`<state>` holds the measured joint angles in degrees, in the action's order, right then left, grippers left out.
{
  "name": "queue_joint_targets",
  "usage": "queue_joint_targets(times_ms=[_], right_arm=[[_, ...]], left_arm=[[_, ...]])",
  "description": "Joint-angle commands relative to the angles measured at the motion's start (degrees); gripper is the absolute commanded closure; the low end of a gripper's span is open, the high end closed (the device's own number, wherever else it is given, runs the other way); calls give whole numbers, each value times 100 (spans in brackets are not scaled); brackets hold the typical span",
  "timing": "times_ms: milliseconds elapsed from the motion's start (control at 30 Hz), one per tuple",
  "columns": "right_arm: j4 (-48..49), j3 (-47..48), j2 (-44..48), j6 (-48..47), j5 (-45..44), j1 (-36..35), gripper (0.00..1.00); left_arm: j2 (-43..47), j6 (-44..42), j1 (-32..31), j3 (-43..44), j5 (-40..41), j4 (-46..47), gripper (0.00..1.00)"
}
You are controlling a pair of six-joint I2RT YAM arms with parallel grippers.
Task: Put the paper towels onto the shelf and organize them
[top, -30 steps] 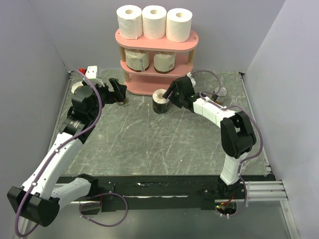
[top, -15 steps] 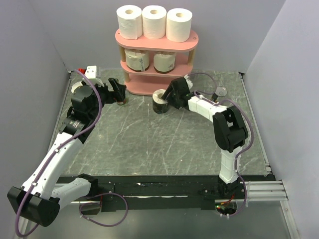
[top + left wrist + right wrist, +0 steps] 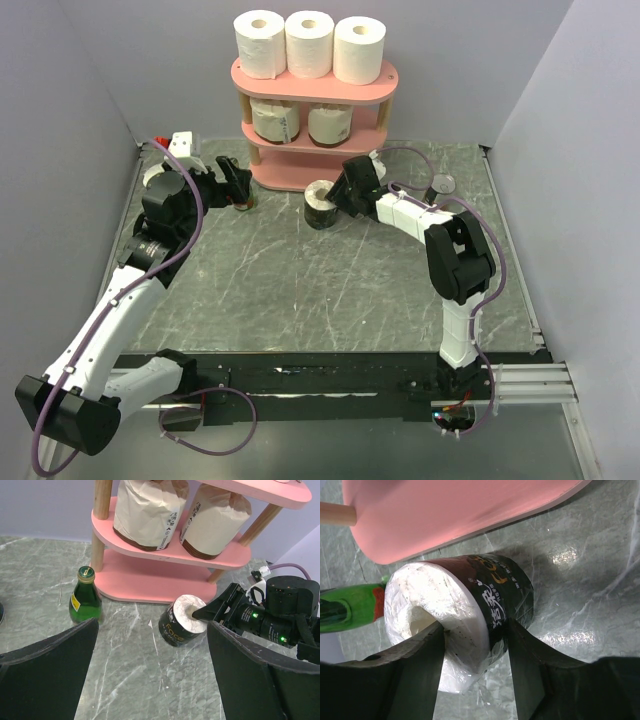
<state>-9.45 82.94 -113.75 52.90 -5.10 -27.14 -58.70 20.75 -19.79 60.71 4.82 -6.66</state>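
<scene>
The right jaws pinch the dark roll (image 3: 470,595) by its wall (one finger is down the hole). It leans on the desk (image 3: 300,280), hole end toward them, with the shelf (image 3: 445,515) just beyond. The left jaws gape wide and empty, farther off.

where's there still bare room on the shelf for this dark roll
The shelf's bottom board is bare along its length, bordered by the green bottle at its left end and the dark-banded roll in front. The top board is packed with three white rolls; two cream rolls fill most of the middle board.
</scene>
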Motion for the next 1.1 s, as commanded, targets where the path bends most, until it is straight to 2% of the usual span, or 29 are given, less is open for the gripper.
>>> queue_joint_targets(times_ms=[0,167,633,1067], right_arm=[[216,3,81,53,-87,-37,48],[356,-225,450,44,-254,33,53],[1093,-1288,1461,545,-957,542,53],[2122,-1280,1145,1319,-1335,745,53]], left_arm=[[51,78,37,2,-60,279,4],[51,87,46,-15,-60,296,4],[60,104,63,-15,-104,288,4],[113,122,63,-24,-86,288,4]])
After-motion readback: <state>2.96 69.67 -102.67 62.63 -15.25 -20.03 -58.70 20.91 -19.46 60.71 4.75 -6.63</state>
